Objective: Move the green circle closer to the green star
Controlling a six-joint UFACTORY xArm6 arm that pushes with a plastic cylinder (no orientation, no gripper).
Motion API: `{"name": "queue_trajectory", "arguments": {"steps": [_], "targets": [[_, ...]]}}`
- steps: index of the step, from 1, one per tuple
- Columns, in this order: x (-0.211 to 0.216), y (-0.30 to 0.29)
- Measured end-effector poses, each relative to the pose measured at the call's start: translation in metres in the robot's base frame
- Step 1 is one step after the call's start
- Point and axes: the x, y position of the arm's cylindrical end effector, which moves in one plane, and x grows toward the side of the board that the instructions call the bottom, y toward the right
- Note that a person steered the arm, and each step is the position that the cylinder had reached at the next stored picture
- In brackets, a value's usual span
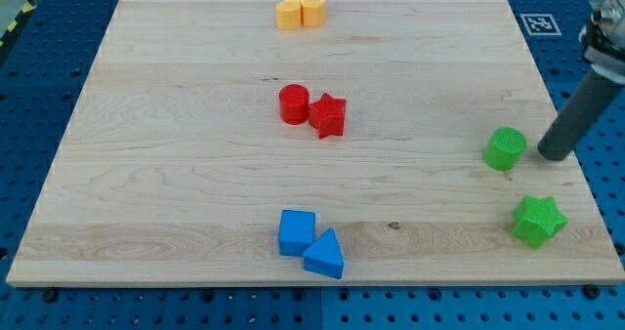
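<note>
A wooden board [176, 154] lies on a blue perforated table [29, 96]. My tip [553, 156] rests near the board's right edge, just to the right of the green circle [505, 148] and apart from it. The green star [538, 221] sits nearer, below the circle. In the middle a red cylinder [294, 104] touches a red star [328, 115]. Two yellow blocks [301, 11] sit together at the far edge. A blue cube [297, 231] and a blue wedge [324, 255] touch at the near edge.
</note>
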Motion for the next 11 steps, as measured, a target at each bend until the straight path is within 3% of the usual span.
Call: {"name": "queue_trajectory", "arguments": {"steps": [1, 4, 6, 9, 11], "targets": [[-0.035, -0.003], [-0.026, -0.073], [0.003, -0.073], [-0.022, -0.063], [-0.011, -0.059]]}}
